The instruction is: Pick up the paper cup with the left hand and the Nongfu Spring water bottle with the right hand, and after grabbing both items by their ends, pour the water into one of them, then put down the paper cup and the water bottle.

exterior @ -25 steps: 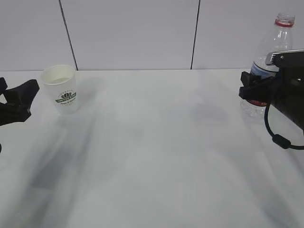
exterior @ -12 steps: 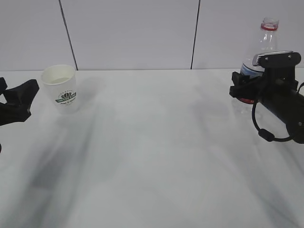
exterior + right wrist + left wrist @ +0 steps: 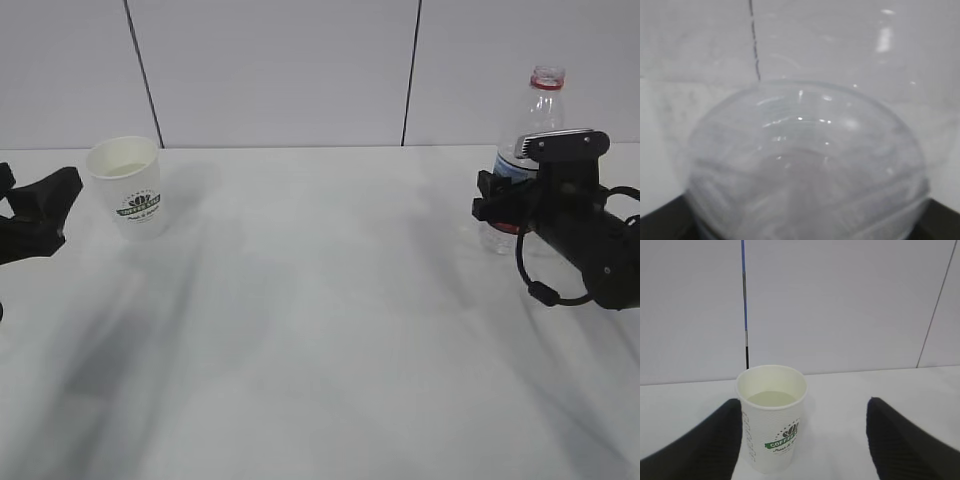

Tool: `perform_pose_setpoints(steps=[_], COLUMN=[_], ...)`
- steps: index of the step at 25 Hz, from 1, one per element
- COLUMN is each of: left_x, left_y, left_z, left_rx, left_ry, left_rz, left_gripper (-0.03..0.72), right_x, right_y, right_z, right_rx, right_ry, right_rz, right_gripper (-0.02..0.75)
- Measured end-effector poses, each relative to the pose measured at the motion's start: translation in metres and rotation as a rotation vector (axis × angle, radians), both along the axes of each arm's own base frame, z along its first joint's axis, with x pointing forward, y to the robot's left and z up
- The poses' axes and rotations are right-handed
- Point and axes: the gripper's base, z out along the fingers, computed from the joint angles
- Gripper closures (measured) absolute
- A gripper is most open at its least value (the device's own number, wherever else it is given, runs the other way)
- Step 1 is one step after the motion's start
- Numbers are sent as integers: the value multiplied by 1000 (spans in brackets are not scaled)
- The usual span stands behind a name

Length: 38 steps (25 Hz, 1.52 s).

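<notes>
Right hand (image 3: 487,205) gripping Nongfu Spring water bottle (image 3: 522,140) at label, jaws clamping it above table (image 3: 320,330). Left hand (image 3: 800,440) jaws gaping, short of paper cup (image 3: 771,415), unheld. Advice: close squarely, avoid crushing.

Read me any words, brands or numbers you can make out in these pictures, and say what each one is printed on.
"COFFEE": green band of the logo on the paper cup, cut off at the edge; the smaller script under it is too small to read.
Label on the water bottle: mostly hidden behind the right end effector, unreadable.
Nothing else carries text.
</notes>
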Motion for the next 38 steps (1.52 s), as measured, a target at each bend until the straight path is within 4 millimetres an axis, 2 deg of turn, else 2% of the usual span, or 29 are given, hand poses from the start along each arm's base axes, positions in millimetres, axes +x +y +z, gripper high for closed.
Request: perform_pose_setpoints(steps=[3, 9, 16, 20, 29, 38], left_x=[0, 0, 0, 0, 0, 0], left_y=[0, 0, 0, 0, 0, 0], left_z=[0, 0, 0, 0, 0, 0], left_rx=[0, 0, 0, 0, 0, 0], left_ry=[0, 0, 0, 0, 0, 0], left_rz=[0, 1, 1, 1, 1, 1], left_gripper=[119, 119, 119, 119, 143, 148], right_x=[0, 1, 2, 2, -2, -21], right_y=[0, 0, 0, 0, 0, -2], right_z=[-7, -8, -7, -7, 19, 26], right_rx=[-1, 0, 1, 3, 32, 82], right_ry=[9, 2, -11, -10, -65, -41], right_rz=[0, 0, 0, 0, -5, -19], right_gripper=[218, 218, 106, 93, 89, 90])
